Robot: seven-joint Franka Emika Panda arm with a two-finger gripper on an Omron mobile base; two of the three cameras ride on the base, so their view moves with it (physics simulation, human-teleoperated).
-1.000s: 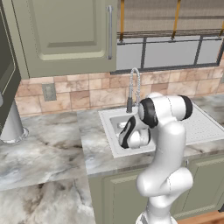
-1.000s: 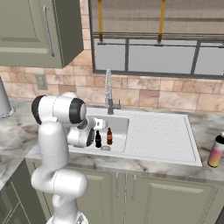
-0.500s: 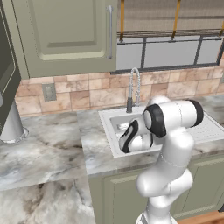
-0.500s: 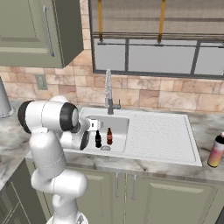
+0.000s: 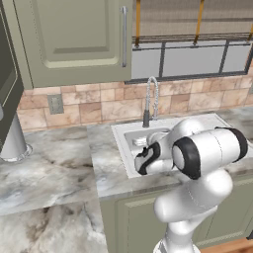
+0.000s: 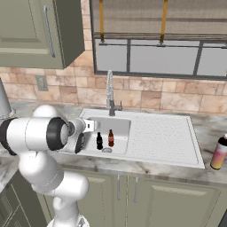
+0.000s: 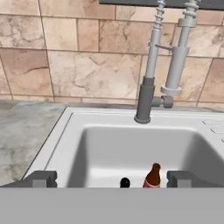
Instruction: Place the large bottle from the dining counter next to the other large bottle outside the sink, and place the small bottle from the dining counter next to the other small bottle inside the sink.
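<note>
Sink (image 6: 155, 133): black bottle (image 6: 99, 141) beside brown bottle (image 6: 111, 138) | tap (image 7: 148, 65) behind | gripper (image 7: 111, 179) apart, empty

Two bottles (image 6: 105, 140) crowding sink (image 6: 155, 133) basin middle, tap (image 7: 148, 78) rising behind, drainboard side open

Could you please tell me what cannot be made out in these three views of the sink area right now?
- Left base view: the arm covers most of the sink, hiding the bottles inside.
- Hand view: the bottom edge cuts off the black bottle and the brown bottle; only their tops show.
- Right base view: the pink-yellow bottle on the worktop is too small to read its label.
- Right base view: the arm hides part of the sink's left side.
</note>
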